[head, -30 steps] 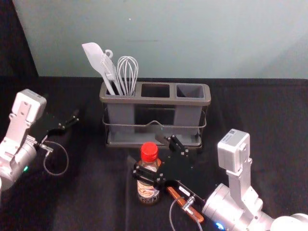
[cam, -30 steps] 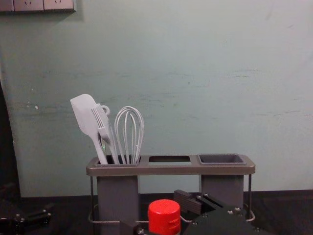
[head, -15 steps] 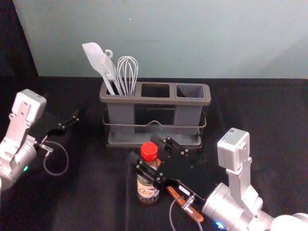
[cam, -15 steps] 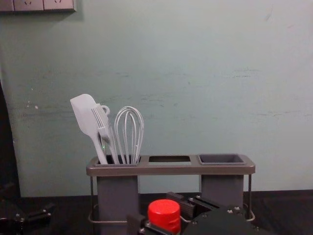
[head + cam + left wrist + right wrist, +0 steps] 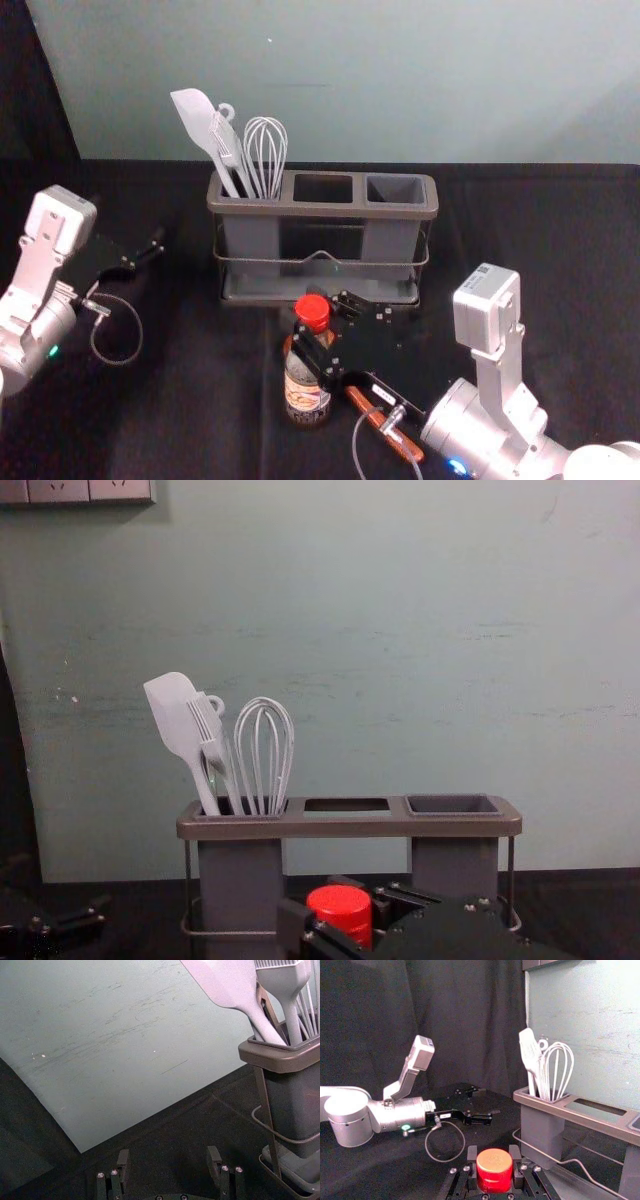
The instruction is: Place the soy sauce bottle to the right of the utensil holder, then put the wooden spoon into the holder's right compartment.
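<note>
The soy sauce bottle (image 5: 306, 385), red-capped, stands in front of the utensil holder (image 5: 320, 210). My right gripper (image 5: 318, 322) reaches in from the right and is shut on the bottle's upper part; in the right wrist view the red cap (image 5: 494, 1169) sits between the fingers of my right gripper (image 5: 493, 1160). The wooden spoon's brown handle (image 5: 385, 425) lies on the table beneath this gripper, which partly hides the spoon. My left gripper (image 5: 150, 252) waits left of the holder; in the left wrist view that left gripper (image 5: 169, 1161) is open and empty.
A white spatula (image 5: 205, 125), brush and whisk (image 5: 266, 155) stand in the holder's left compartment. The middle opening (image 5: 323, 188) and right compartment (image 5: 395, 190) hold no utensils. Behind them rises a pale wall (image 5: 400, 630).
My right gripper's fingers have closed in around the bottle's top, and the red cap has shifted slightly toward the right. The left arm has stayed still.
</note>
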